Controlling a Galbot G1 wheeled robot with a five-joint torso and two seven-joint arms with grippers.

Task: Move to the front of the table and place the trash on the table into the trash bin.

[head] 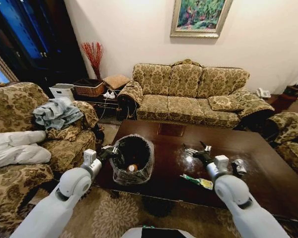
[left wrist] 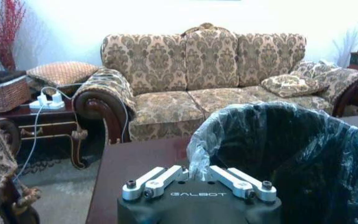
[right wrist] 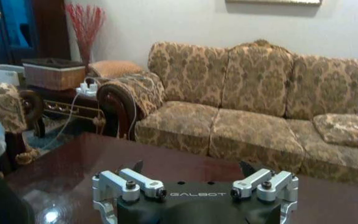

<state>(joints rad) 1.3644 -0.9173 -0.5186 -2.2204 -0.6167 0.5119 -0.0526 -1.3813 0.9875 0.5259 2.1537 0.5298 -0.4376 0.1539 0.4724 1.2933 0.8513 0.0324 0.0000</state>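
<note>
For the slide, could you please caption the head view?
Left claw grips the trash bin rim on the table; right claw open above the tabletop, green bottle lying nearby.

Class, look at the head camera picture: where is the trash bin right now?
The trash bin stands on the left part of the table, at its near edge, with the left gripper closed on its rim.

The trash bin (head: 132, 158) stands on the table (head: 268, 178) near its left end, with a red can (head: 132, 168) inside. The left gripper (head: 111, 151) grips the bin's rim. The right gripper (head: 198, 150) hovers over the tabletop, jaws apart and empty. A green bottle (head: 198, 182) lies near the front edge. A silvery can (head: 239, 167) lies right of the right arm.
</note>
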